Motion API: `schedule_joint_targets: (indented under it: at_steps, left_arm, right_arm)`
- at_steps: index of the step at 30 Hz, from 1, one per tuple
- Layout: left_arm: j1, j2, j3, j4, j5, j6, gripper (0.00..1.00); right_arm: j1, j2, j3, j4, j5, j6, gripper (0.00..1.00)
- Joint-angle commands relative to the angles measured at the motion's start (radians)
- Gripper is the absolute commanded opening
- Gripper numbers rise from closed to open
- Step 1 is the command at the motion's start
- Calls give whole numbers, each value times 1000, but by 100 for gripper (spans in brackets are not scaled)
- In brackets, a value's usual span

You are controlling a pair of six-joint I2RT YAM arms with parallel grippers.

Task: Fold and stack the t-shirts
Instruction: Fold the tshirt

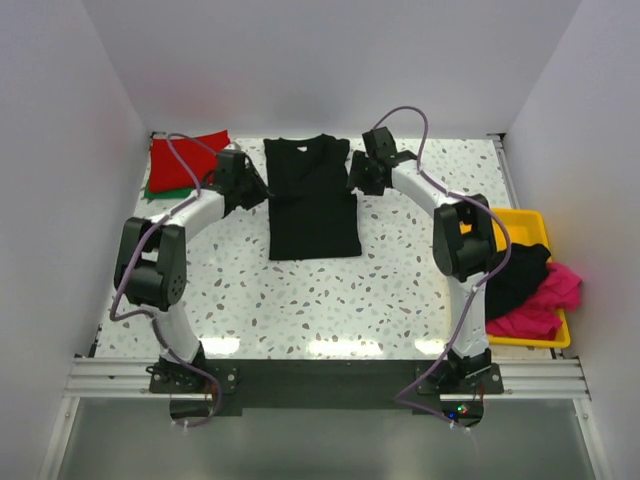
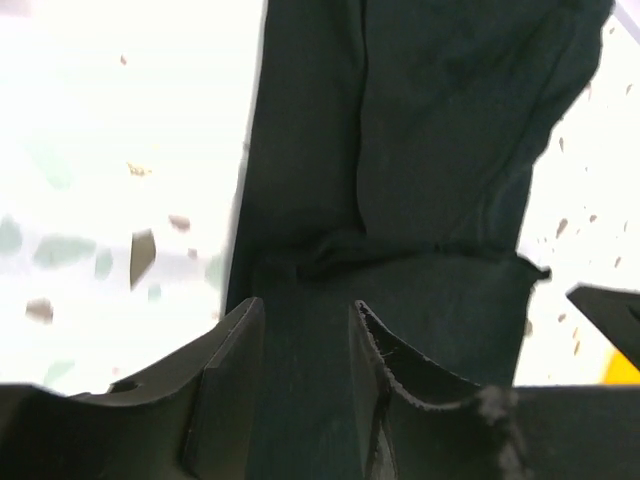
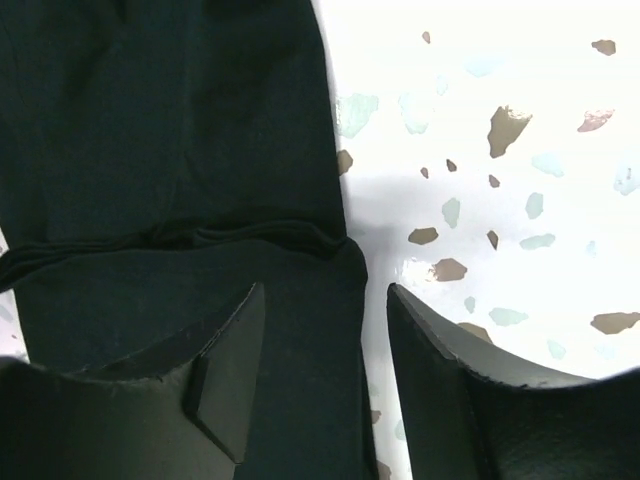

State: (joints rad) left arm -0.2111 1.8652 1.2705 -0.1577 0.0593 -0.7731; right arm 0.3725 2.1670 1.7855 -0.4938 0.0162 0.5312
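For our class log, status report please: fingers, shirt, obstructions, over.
Left fingers apart, right fingers apart. Soft black cloth t-shirt flat on speckled table, unheld. Nothing blocking it.

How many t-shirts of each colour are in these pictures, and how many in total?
Black: 2, the spread black t-shirt and the crumpled black t-shirt
Red: 1, the red t-shirt
Green: 1, the green t-shirt, under the red one
Pink: 1, the pink t-shirt
Total: 5

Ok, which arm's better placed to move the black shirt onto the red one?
Probably left: the left gripper sits open at the black shirt, beside the red shirt; right gripper is farther.
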Motion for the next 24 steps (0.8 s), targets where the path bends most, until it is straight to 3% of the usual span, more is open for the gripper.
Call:
schedule_joint_targets:
  at_steps: [1, 11, 15, 24]
  left_arm:
    - [-36, -135, -98, 118, 16, -34, 39]
    - [-220, -198, -296, 216, -15, -100, 6]
    - [-229, -210, -408, 288, -7, -107, 0]
    - [-229, -216, -545, 325, -36, -129, 0]
  right_arm:
    - [0, -97, 3, -5, 41, -50, 56]
    - [112, -309, -377, 129, -15, 30, 53]
    - [181, -340, -481, 173, -2, 32, 52]
    - [187, -282, -558, 117, 77, 46, 50]
